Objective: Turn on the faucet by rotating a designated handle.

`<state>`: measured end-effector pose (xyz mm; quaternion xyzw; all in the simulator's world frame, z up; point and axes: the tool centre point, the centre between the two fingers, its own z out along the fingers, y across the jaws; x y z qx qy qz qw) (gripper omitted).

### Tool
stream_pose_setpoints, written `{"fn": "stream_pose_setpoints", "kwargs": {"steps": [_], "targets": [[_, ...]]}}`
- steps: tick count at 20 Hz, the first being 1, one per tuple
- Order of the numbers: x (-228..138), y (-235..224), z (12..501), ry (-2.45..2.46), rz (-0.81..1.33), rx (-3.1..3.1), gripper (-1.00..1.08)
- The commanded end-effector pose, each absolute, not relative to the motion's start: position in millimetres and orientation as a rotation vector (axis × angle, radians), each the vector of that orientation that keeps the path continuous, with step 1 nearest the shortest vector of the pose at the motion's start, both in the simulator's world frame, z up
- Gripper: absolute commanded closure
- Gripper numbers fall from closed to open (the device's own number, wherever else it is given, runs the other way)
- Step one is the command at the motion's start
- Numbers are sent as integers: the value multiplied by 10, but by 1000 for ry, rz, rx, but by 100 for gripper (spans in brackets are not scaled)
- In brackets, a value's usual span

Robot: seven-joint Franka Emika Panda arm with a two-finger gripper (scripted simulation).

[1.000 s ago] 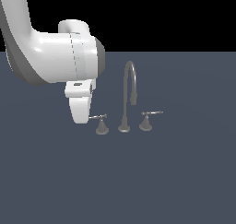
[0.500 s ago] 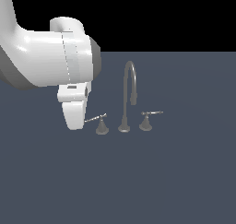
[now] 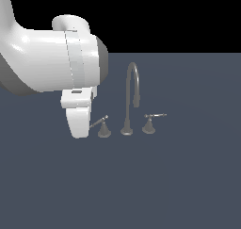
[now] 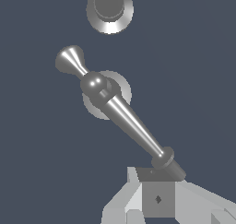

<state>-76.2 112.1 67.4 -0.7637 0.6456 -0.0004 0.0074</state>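
Dull grey metal against a flat slate-blue tabletop [image 3: 179,185] — that is most of the palette here. Nearest in the wrist view are the fingers [image 4: 159,199], pale blocks with a darker pad in front, sitting at the tip of the handle [image 4: 126,121]; its collared end appears to touch that pad, though whether the fingers are apart, together or clamped on it I cannot tell, since only one finger's face shows clearly. From that tip the lever runs away to its ball joint and flared cone base.

In the exterior view the white gripper [image 3: 79,124] hangs just beside the same handle [image 3: 102,126], which stands near the middle of the tabletop, well clear of every edge. Past it is the gooseneck spout [image 3: 131,98] of the faucet, then the twin lever [image 3: 151,122] farthest from the arm.

The step in hand looks like the push itself. To do it well, I would keep contact out at the lever's tip for leverage, press sideways along the arc around the base rather than downward, and move slowly — a thin rounded lever could slip off a flat pad.
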Motion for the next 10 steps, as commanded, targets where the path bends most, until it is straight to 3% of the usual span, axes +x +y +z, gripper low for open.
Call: {"fn": "stream_pose_setpoints", "kwargs": {"steps": [1,8,10], "targets": [[-782,933,673,2043,-5,-2373,108],[-904,564,651,2069,0,-2363,108],[-890,838,687,2007,-3,-2399,108]]}}
